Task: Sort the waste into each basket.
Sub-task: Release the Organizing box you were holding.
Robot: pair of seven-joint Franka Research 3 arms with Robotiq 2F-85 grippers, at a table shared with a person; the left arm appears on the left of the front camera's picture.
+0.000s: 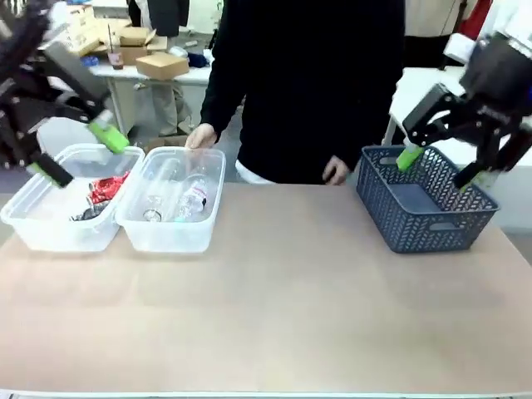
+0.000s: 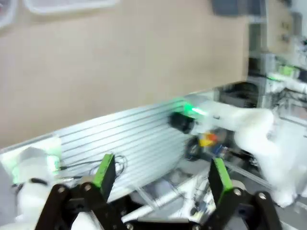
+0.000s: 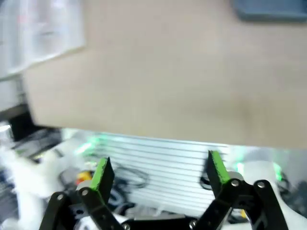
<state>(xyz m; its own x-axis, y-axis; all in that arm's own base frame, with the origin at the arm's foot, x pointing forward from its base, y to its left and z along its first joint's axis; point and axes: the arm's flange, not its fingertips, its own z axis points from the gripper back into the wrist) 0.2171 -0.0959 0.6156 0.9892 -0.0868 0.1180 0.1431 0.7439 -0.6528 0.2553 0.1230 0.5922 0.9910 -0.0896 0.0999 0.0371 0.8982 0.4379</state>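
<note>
Bright, even indoor light; both wrist views motion-blurred.

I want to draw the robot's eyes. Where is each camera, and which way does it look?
Front view: sits between the arms, looks across the table at a person's hands; left gripper and right gripper show, both open.
Left wrist view: sits on the left arm, looks along its gripper at the table's near edge.
Right wrist view: same, along its gripper.
Shared: the blue basket appears in all three.
</note>
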